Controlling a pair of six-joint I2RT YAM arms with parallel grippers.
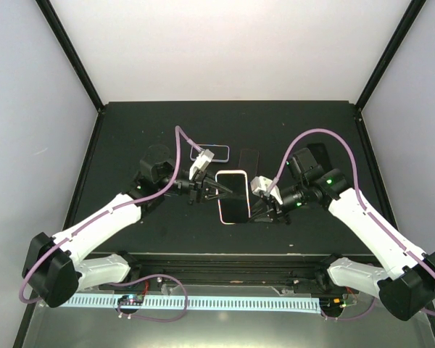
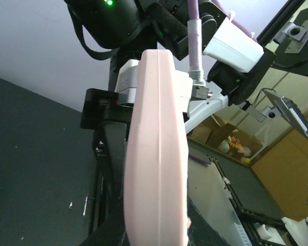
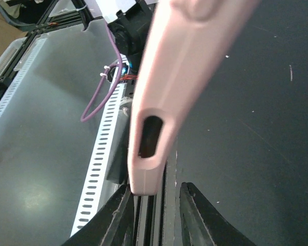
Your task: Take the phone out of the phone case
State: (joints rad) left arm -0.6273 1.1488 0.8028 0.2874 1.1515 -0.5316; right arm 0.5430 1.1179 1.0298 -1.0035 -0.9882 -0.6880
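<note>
The phone (image 1: 233, 199), black screen up, sits inside the pink phone case (image 1: 232, 172) and is held above the dark table between both arms. My left gripper (image 1: 218, 191) is shut on the case's left edge. In the left wrist view the pink case (image 2: 156, 154) fills the middle and hides my fingers. My right gripper (image 1: 251, 208) is at the case's right lower edge. In the right wrist view the case's end with its slot cutout (image 3: 153, 134) pokes between my open right gripper (image 3: 156, 193), touching the left finger (image 3: 118, 210) and apart from the right finger (image 3: 195, 207).
A light-rimmed phone (image 1: 209, 153) and a dark phone or case (image 1: 249, 157) lie on the black mat (image 1: 130, 130) behind the held phone. A white perforated rail (image 1: 203, 301) runs along the near edge by the arm bases.
</note>
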